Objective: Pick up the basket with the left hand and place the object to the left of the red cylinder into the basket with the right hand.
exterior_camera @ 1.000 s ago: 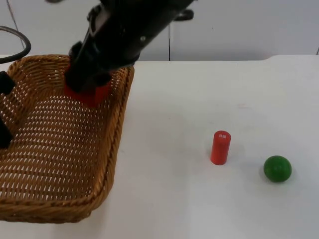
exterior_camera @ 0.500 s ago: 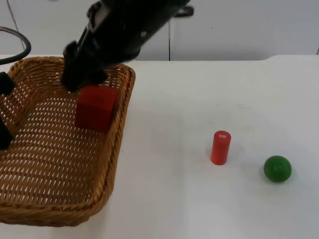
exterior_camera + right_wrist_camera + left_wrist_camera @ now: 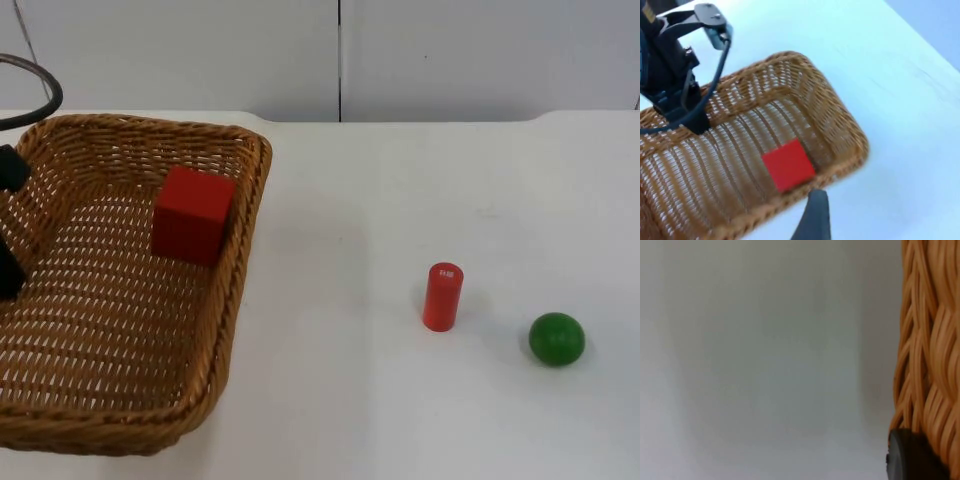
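Resting inside the wicker basket (image 3: pixel 120 400), against its right wall: red block (image 3: pixel 192 215).
Left gripper (image 3: pixel 8 225) clamped on the basket's left rim at the table's left edge, with weave pressed beside a black fingertip (image 3: pixel 912 457) in the left wrist view. Right gripper (image 3: pixel 812 220) raised above the basket, looking down on the block (image 3: pixel 788 164); cannot tell whether parted or closed. Out on the white table (image 3: pixel 400 200), well right of the basket: red cylinder (image 3: pixel 442 296), upright, with green ball (image 3: pixel 556 338) near its right.
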Tool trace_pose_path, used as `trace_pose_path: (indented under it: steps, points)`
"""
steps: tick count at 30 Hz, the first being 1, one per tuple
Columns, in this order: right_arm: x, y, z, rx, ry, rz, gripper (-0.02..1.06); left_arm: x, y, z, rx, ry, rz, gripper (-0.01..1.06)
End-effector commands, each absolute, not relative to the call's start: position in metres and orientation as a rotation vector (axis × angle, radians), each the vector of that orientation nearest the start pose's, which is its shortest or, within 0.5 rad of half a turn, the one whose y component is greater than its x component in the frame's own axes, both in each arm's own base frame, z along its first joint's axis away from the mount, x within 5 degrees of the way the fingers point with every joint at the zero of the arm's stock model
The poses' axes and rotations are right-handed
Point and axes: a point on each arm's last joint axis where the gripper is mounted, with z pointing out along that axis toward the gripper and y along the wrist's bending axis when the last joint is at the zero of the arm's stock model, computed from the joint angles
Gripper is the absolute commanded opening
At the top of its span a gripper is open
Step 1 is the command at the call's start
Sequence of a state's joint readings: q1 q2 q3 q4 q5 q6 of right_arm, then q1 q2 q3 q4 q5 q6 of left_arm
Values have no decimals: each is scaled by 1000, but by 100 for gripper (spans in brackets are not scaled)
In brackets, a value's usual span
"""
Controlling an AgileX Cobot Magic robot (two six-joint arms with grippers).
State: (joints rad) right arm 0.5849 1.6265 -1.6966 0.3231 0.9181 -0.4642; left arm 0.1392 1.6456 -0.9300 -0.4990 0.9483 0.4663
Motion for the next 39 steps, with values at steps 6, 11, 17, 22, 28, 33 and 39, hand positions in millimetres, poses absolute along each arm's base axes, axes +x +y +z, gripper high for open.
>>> trace_pose_path:
  steps: [6, 11, 17, 22, 28, 33, 39]
  points:
    - [247, 156, 412, -910, 2085, 416, 69, 283, 2, 192, 19, 2949, -627, 0]
    - [215, 123, 396, -821, 2112, 390, 69, 283, 2, 192, 21, 2948, -629, 0]
    - [185, 104, 381, -778, 2063, 347, 69, 283, 2, 192, 20, 2947, -627, 0]
    - [168, 95, 375, -754, 2030, 343, 69, 283, 2, 192, 20, 2947, -627, 0]
    - [158, 91, 376, -748, 2007, 343, 69, 283, 2, 192, 20, 2947, -627, 0]
    - [157, 90, 377, -743, 2003, 345, 69, 283, 2, 192, 20, 2947, -627, 0]
    - [156, 90, 377, -744, 2005, 347, 69, 290, 1, 185, -48, 2918, -658, 0]
